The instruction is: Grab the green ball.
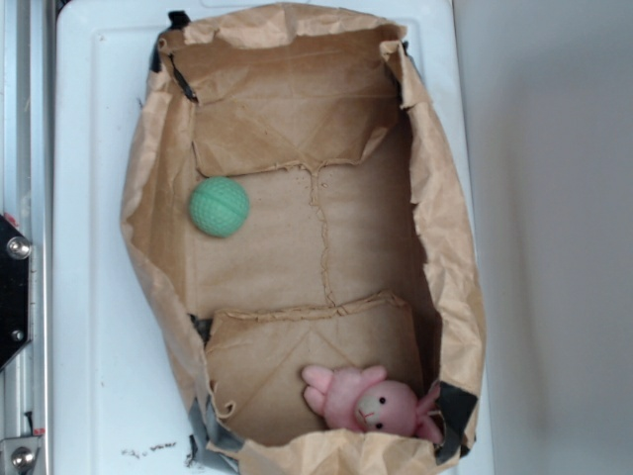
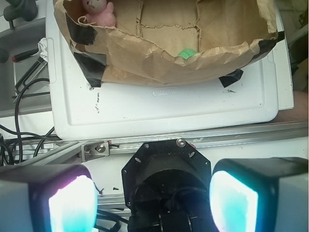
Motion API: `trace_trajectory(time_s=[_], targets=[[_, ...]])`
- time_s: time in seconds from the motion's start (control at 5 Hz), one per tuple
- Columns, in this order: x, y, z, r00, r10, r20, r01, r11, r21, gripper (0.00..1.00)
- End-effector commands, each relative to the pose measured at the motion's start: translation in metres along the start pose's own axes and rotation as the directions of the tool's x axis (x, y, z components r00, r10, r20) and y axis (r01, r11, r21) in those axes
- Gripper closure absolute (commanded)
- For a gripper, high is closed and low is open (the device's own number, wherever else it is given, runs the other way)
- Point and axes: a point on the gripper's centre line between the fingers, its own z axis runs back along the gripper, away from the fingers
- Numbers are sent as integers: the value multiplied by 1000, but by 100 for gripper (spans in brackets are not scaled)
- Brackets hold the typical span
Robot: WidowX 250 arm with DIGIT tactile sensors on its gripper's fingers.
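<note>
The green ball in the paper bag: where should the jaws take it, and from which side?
Come from above, into the brown paper bag's open top. Close across the middle of the green ball; being round, any width works, but the bag wall crowds one side.

ball (image 1: 219, 207) and plush (image 1: 371, 401) in bag (image 1: 450, 237)

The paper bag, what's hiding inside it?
Inside the brown paper bag lie a green ball near one side wall and a pink plush bunny at one end. The crumpled rim covers part of the bunny, and anything tucked under the floor flaps cannot be seen.
</note>
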Motion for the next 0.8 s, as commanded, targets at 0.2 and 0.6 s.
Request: trace_trajectory(time_s=[0.2, 0.6], targets=[[33, -6, -7, 999, 50, -4, -50, 999, -9, 0], [94, -13, -34, 988, 131, 87, -135, 990, 41, 0]])
